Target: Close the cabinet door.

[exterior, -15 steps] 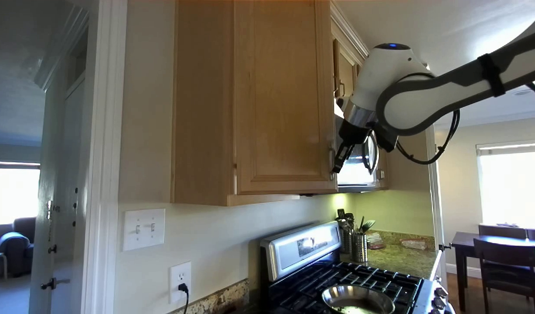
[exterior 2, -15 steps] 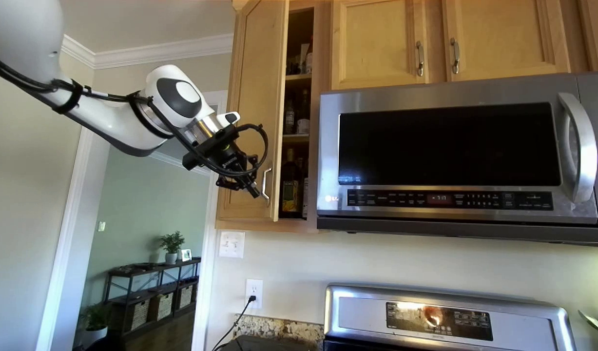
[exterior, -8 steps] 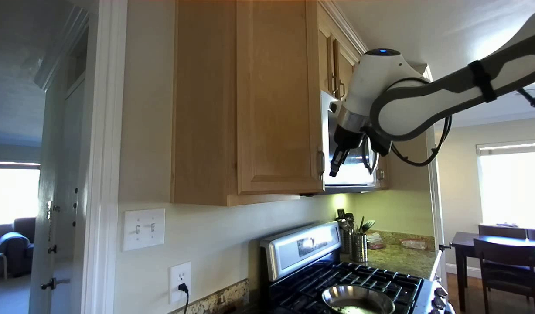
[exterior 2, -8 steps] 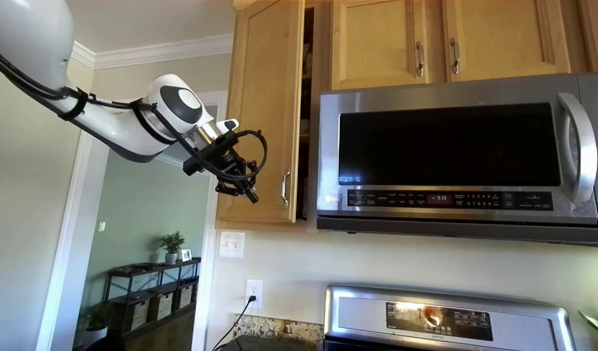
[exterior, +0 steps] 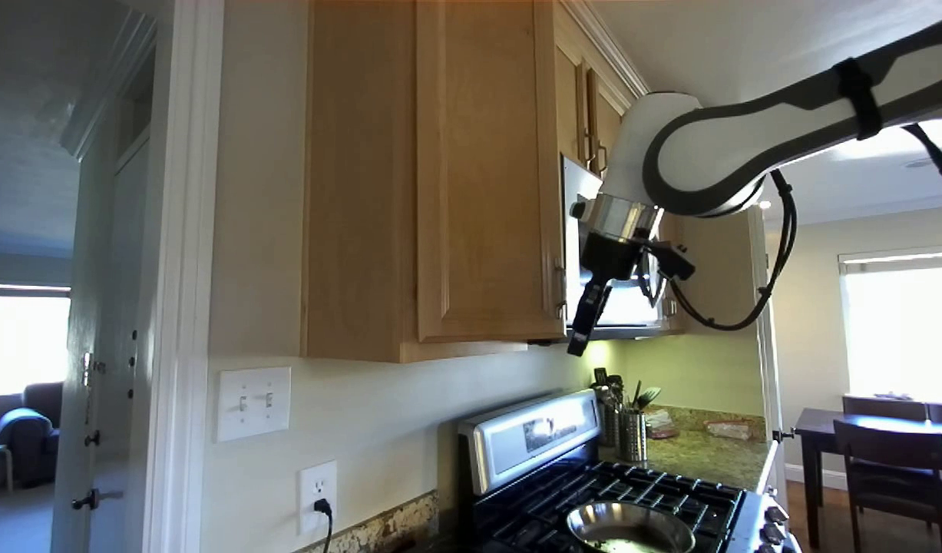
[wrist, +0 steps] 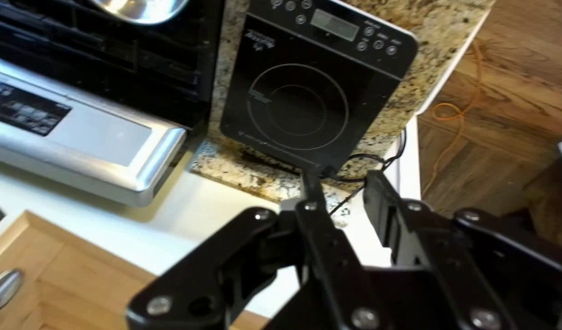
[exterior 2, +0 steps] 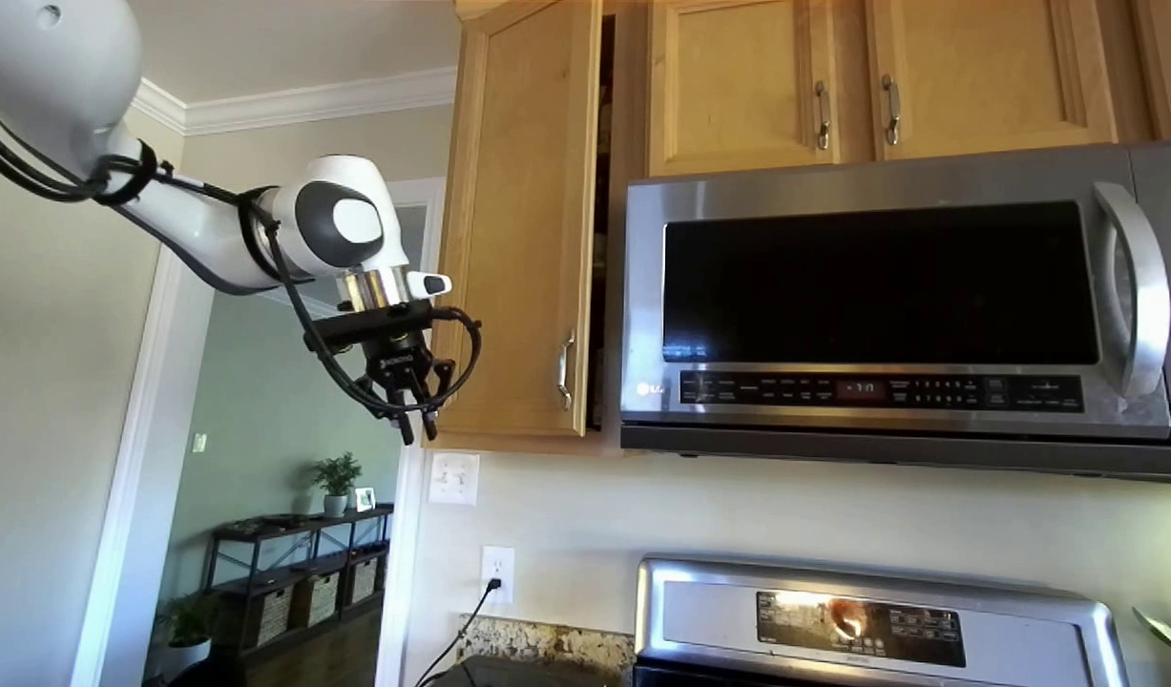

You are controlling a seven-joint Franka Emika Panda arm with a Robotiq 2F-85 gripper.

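The tall light-tan cabinet door (exterior: 486, 177) stands slightly ajar; in an exterior view the door (exterior 2: 520, 210) leaves a narrow dark gap along its handle edge. Its silver bar handle (exterior 2: 565, 367) is near that edge. In the wrist view part of the door (wrist: 79, 279) shows at the bottom left. My gripper (exterior 2: 418, 435) points down beside the lower, hinge-side part of the door, apart from the handle. In the wrist view the gripper (wrist: 340, 181) is partly open with nothing between its fingers. In an exterior view the fingertips (exterior: 576, 347) are level with the door's bottom edge.
The stainless microwave (exterior 2: 881, 286) is right of the cabinet. Shorter wooden doors (exterior 2: 742, 86) are above it. Below are the stove (exterior: 632, 476) with a metal pan (exterior: 630, 526), and a black induction cooktop (wrist: 303, 101) on the granite counter. A doorway (exterior 2: 289, 429) is behind the arm.
The cabinet door has swung inward, and its gap has narrowed from wide, showing shelves and bottles, to a thin strip. My gripper has moved away from the handle and turned to point more steeply down.
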